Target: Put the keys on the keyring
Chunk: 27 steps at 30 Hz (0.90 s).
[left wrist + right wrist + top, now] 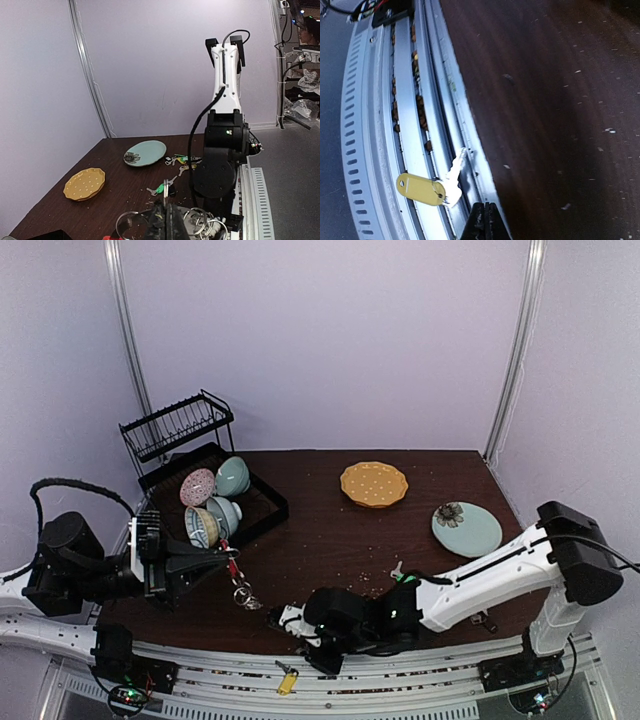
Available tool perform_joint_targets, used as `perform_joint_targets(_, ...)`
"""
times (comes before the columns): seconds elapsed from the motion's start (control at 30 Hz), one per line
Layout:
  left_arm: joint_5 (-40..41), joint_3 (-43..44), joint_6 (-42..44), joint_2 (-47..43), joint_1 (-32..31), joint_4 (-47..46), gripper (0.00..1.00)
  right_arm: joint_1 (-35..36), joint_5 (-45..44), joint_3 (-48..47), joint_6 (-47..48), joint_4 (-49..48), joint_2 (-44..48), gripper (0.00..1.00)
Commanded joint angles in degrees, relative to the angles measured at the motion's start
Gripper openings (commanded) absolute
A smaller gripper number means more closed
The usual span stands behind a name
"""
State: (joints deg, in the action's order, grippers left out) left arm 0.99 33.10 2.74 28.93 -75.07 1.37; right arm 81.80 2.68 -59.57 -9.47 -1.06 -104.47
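Observation:
My left gripper (228,557) is shut on the keyring (241,588), which hangs over the table's left front. In the left wrist view one silver loop (165,192) stands up from between the shut fingers (172,225), and more loops (200,220) fan out beside them. Loose keys lie on the table: a green-tagged one (160,189) and a cluster (182,160) near the right arm. A yellow-tagged key (422,189) (287,680) lies on the metal rail below the table edge. My right gripper (485,220) (318,658) is shut and holds nothing, just right of that key.
A black dish rack (180,430) with several bowls (215,502) stands at the back left. A yellow dotted plate (374,483) and a teal flower plate (466,528) sit at the back right. The right arm (480,575) stretches along the near table edge.

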Motion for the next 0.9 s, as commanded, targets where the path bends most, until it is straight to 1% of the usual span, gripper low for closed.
perform_joint_targets(0.0,-0.7,1.8,1.4,-0.7,-0.1,-3.0,0.00,-4.4,4.1,3.8,-0.6,-4.1,8.1,0.00)
perform_joint_targets(0.1,-0.6,2.0,1.6,-0.2,-0.1,-3.0,0.00,-5.1,4.7,5.5,1.9,-4.8,8.9,0.00)
perform_joint_targets(0.13,-0.7,2.1,1.7,-0.2,-0.1,-3.0,0.00,-4.9,5.4,5.2,2.1,-3.9,7.7,0.05)
perform_joint_targets(0.2,-0.7,2.2,1.7,-0.3,-0.1,-3.0,0.00,-3.6,8.0,2.6,2.4,-1.0,3.2,0.19)
perform_joint_targets(0.23,-0.7,2.3,1.7,-0.2,-0.1,-2.9,0.00,-2.3,8.8,1.3,3.0,0.1,1.4,0.24)
perform_joint_targets(0.33,-0.6,2.4,1.7,-0.4,-0.1,-2.6,0.00,1.1,8.9,0.0,5.3,-1.2,-1.4,0.32)
perform_joint_targets(0.4,-0.7,2.5,1.6,-0.5,-0.1,-2.6,0.00,1.3,9.8,-1.1,5.5,-1.4,-3.3,0.43)
perform_joint_targets(0.43,-0.7,2.5,1.6,-0.6,-0.1,-2.6,0.00,1.4,9.5,-2.3,5.6,0.0,-4.5,0.47)
perform_joint_targets(0.5,-0.7,2.6,1.7,-0.8,-0.1,-2.6,0.00,1.5,7.7,-3.8,5.8,1.7,-5.9,0.49)
perform_joint_targets(0.63,-0.8,2.4,1.6,-1.0,-0.1,-2.4,0.00,2.0,6.6,-3.6,6.7,1.8,-6.9,0.48)
perform_joint_targets(0.7,-0.7,2.3,1.6,-1.1,-0.1,-2.4,0.00,2.2,6.8,-4.0,7.3,2.2,-8.1,0.47)
perform_joint_targets(0.8,-0.6,2.3,1.6,-1.3,-0.1,-2.4,0.00,2.2,6.8,-5.5,7.7,2.9,-9.8,0.41)
perform_joint_targets(0.87,-0.5,2.3,1.6,-1.2,-0.1,-2.4,0.00,2.2,7.6,-5.9,7.8,1.9,-10.8,0.41)
